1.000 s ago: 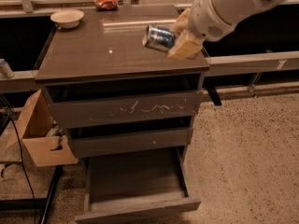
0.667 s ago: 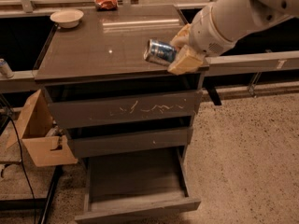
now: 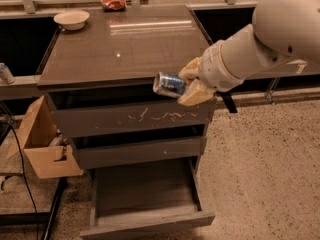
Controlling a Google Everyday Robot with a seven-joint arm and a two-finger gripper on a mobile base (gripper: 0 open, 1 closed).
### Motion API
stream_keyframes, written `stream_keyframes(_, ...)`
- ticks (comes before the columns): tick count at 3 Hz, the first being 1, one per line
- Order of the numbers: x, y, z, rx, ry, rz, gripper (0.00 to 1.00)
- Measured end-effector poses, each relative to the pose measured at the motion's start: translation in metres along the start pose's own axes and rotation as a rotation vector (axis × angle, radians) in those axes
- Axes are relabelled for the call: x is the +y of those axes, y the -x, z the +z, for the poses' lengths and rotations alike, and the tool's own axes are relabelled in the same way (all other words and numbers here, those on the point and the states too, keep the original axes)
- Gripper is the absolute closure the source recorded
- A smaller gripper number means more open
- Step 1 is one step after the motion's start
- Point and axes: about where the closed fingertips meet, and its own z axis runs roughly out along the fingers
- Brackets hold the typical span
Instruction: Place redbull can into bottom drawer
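The redbull can (image 3: 169,84) was held sideways, pinched by the end effector (image 3: 189,85).
It was positioned at the worktop (image 3: 125,49) front edge; the bottom drawer (image 3: 150,224) was seen pulled open well below.

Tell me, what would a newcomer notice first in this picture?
The big white arm reaches in from the right, its gripper shut on a can held sideways at the front edge of the cabinet. Below, the bottom drawer stands pulled out. A white bowl sits on the cabinet's far left corner.
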Motion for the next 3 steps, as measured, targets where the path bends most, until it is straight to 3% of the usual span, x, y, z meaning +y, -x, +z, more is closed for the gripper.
stream_keyframes(1,0.022,-0.017,0.032,-0.017,0.057,-0.011,1.00)
stream_keyframes(2,0.022,-0.017,0.033,-0.016,0.057,-0.013,1.00)
stream_keyframes(3,0.032,-0.039,0.064,-0.034,0.083,-0.035,1.00)
